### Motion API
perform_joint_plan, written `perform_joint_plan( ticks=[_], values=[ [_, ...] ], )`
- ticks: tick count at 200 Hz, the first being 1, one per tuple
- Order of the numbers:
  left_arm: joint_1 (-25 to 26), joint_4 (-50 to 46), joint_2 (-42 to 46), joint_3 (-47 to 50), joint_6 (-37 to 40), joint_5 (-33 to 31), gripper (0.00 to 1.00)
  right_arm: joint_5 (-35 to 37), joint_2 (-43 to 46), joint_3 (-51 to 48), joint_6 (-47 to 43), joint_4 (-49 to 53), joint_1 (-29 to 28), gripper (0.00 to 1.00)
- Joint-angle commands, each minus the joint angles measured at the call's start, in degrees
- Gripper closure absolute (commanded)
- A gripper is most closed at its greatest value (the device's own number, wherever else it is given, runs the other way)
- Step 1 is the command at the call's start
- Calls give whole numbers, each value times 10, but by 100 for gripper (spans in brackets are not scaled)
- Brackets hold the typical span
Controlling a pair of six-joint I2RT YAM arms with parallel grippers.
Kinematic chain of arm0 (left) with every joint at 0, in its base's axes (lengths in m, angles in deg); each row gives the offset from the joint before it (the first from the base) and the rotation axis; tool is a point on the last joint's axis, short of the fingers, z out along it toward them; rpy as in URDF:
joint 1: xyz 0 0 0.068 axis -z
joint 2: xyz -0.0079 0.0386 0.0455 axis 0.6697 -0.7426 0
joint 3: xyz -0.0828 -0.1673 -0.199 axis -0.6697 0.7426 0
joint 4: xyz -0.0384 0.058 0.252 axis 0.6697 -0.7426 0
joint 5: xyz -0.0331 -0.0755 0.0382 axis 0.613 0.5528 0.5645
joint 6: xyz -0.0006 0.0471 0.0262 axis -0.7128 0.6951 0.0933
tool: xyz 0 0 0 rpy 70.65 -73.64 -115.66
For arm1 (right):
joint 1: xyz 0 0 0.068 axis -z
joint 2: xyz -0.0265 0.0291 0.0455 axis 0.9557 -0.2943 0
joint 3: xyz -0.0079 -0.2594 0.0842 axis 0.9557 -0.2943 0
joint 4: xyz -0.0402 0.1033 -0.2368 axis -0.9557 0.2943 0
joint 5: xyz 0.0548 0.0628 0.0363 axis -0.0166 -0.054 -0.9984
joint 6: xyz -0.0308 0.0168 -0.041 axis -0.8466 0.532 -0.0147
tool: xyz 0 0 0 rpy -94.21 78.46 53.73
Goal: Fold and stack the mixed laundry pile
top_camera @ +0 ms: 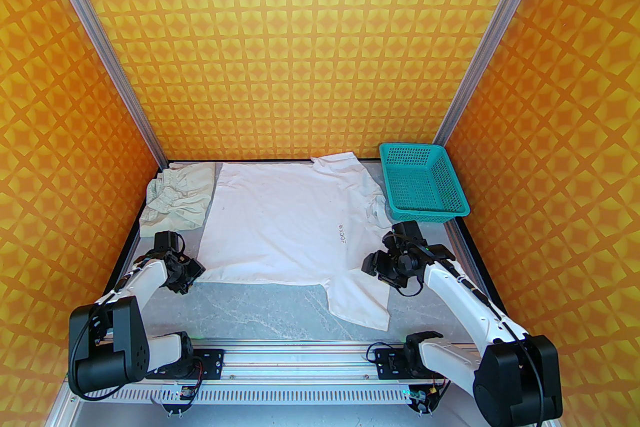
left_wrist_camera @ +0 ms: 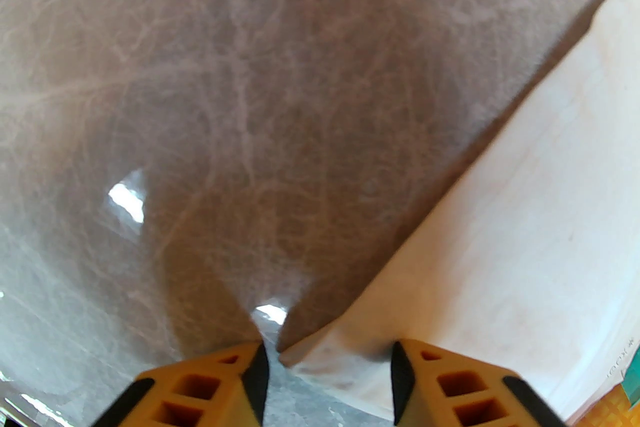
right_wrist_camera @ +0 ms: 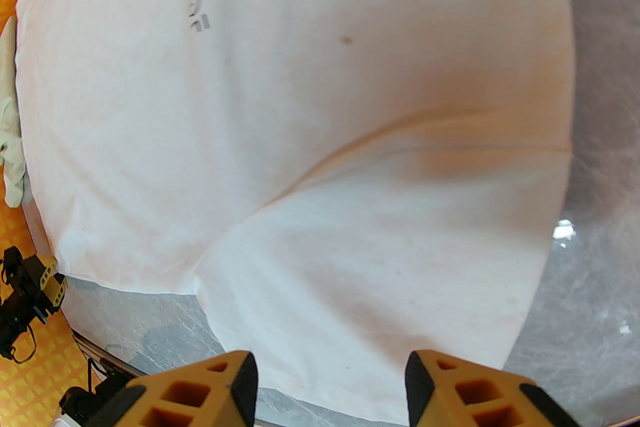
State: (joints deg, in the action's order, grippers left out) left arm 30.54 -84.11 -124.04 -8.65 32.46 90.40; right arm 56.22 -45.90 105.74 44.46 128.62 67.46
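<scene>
Both grippers at the spread white shirt (top_camera: 280, 225).
The left gripper (left_wrist_camera: 328, 351) has jaws apart astride its near corner; the right gripper (right_wrist_camera: 330, 361) has jaws apart over the sleeve.

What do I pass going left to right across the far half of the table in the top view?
beige garment → shirt → basket
</scene>
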Motion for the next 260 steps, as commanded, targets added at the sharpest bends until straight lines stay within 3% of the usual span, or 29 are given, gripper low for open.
perform_joint_plan(
  ticks=[1, 22, 59, 158, 239, 260],
  values=[
    [14, 42, -28, 13, -5, 23, 70, -16, 18, -13, 4, 26, 23, 47],
    [15, 38, -9, 13, -4, 23, 87, -31, 23, -26, 3, 39, 49, 47],
    [16, 23, 19, -7, 9, 25, 100, -19, 28, -34, 2, 67, 82, 45],
    [22, 21, 32, -37, 28, 41, 100, 27, 38, -127, 84, 36, 83, 48],
    [23, 22, 42, -42, 32, 48, 100, -39, 75, -162, 139, 45, 56, 54],
    [24, 23, 40, -42, 34, 49, 100, -42, 84, -169, 162, 32, 34, 60]
  ],
)
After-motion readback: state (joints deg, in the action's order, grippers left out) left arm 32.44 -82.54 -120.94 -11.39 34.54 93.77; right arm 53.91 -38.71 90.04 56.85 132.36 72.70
